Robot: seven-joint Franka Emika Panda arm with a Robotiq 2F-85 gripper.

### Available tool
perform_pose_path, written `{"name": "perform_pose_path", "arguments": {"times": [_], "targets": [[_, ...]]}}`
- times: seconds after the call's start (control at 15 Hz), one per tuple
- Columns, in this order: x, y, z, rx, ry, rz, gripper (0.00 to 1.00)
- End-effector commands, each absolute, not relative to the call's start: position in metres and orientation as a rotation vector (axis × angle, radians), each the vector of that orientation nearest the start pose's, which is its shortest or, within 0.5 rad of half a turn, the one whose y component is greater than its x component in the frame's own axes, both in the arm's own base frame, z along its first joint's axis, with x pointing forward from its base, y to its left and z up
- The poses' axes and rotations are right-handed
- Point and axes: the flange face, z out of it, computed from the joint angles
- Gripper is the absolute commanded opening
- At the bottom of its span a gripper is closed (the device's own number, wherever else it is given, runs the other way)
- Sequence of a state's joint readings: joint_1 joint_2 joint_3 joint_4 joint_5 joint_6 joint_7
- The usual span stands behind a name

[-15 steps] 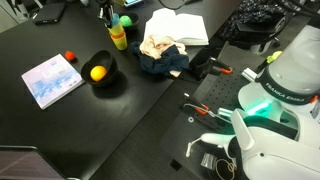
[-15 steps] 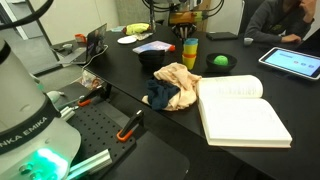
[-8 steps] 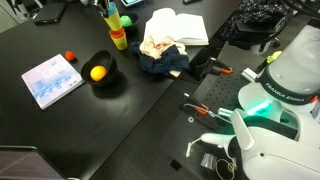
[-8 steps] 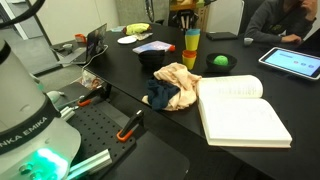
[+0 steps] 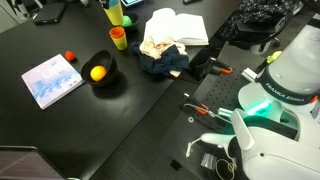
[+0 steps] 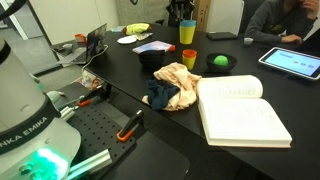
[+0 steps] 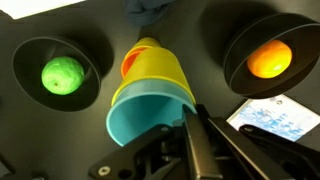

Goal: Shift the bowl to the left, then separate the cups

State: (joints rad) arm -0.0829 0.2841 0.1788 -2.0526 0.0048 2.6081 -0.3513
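Cups: yellow cup (image 7: 150, 75) and light blue cup (image 7: 140, 122) nested, held above surface (image 5: 170, 110) at far edge, rim clenched in pincer (image 7: 188, 118); orange cup (image 5: 119, 38) beneath. Likely light, stiff, slick; hold at rim.

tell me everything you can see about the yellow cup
The yellow cup is small and tapered, and looks like smooth plastic. A light blue cup is nested inside it. The gripper has its jaws closed on the rim of the pair and holds them upright, mouth up, off the black table. The orange cup stands on the table directly below. The two appear to be apart.
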Motion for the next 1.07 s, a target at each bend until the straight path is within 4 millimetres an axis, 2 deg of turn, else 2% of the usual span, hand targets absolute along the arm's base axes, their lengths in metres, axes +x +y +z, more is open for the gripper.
{"name": "perform_pose_path", "arguments": {"times": [0.0, 0.33, 1.0], "targets": [[0.570, 0.058, 0.334, -2.983, -0.587, -0.522, 0.04], [0.536, 0.073, 0.301, -2.941, -0.518, -0.575, 0.04], [0.480, 0.108, 0.251, -2.915, -0.656, -0.504, 0.04]]}}
